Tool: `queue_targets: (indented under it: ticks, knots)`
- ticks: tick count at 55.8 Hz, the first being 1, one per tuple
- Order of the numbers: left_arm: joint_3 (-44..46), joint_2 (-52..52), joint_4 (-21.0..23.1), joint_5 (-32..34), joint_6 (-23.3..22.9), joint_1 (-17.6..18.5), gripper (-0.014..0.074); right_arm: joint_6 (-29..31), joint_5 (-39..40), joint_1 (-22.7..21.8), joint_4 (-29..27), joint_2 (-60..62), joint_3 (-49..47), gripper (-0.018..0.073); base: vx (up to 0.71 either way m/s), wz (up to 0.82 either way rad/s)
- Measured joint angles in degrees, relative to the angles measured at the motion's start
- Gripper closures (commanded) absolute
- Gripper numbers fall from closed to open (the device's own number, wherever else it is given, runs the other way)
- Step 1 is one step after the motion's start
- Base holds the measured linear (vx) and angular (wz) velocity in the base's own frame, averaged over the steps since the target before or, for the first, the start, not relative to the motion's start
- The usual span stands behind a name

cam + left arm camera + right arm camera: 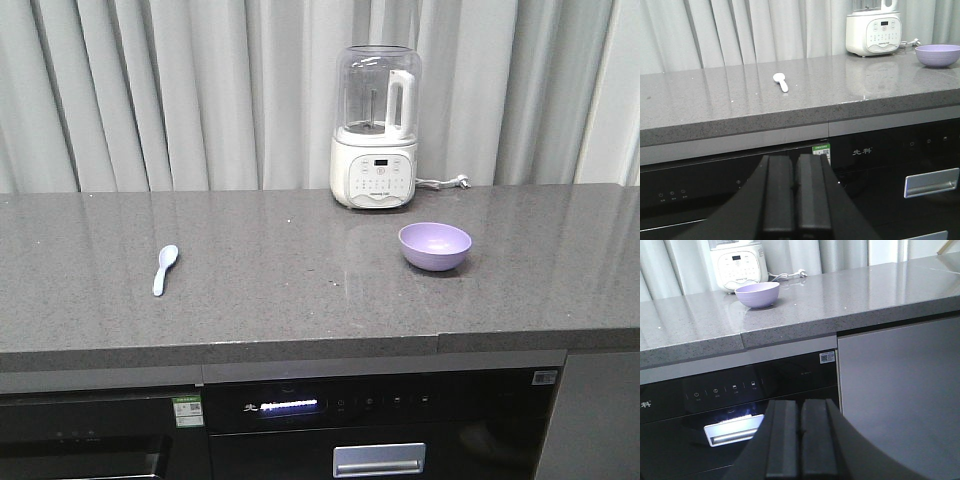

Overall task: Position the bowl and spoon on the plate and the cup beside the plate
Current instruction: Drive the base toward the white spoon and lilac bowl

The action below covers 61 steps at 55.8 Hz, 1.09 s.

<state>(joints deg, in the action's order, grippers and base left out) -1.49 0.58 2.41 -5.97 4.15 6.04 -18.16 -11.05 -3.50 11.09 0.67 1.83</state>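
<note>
The bowl stands upright on the grey counter, right of centre in the front view. Its inside shows only smooth lavender. The spoon lies flat on the counter well apart from the bowl, at about 9 o'clock from it. Its scoop faces up and points to 1 o'clock, and its handle points to 7 o'clock.

At about 11 o'clock from the bowl, near the counter's back edge, is a white blender. Its clear jar has a thin shaft standing in the middle. A cord trails off at 3 o'clock from its base. A pale curtain hangs behind it all.

Below the counter edge sits a black appliance with a lit display and a silver handle.

The left gripper is in front of that black panel, above counter height, its two dark fingers pressed together. The spoon lies at 12 o'clock from it. The right gripper is also above counter height, fingers likewise together, with the bowl at about 11 o'clock.
</note>
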Motion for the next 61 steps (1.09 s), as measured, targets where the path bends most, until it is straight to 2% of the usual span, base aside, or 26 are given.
queue_targets:
  ticks: [61]
  knots:
    - [0.0,0.0,0.0,0.0,0.0,0.0,0.0594,0.0,0.0,0.0,0.0,0.0,0.0,0.0568,0.00,-0.01]
